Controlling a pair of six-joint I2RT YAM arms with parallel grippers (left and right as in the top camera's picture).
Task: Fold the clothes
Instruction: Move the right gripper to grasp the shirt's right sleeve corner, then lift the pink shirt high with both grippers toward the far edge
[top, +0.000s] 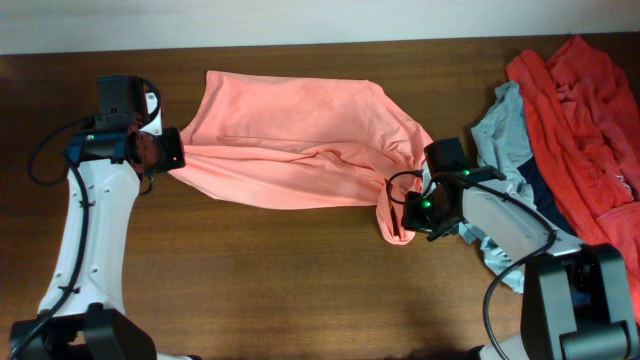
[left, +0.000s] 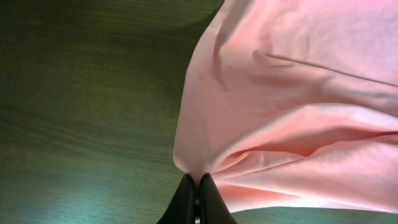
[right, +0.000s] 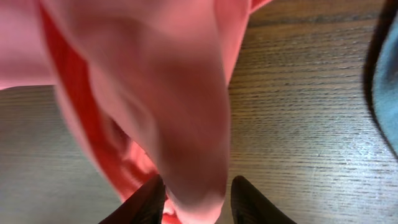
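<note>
The salmon-pink shirt (top: 300, 140) of the clothes lies bunched across the middle of the wooden table (top: 250, 290). My left gripper (top: 175, 150) is at its left edge, and in the left wrist view that gripper (left: 198, 186) is shut on a pinched corner of the shirt (left: 298, 93). My right gripper (top: 405, 212) is at the shirt's right end, where a fold hangs down. In the right wrist view that gripper (right: 198, 193) is open. The hanging pink fabric (right: 155, 81) sits between the fingers, against the left one and apart from the right finger (right: 252, 202).
A heap of other clothes sits at the table's right end: a red garment (top: 590, 130), a pale grey-blue one (top: 505, 135) and a navy one (top: 540, 195). The grey-blue cloth (right: 388, 93) lies just right of my right gripper.
</note>
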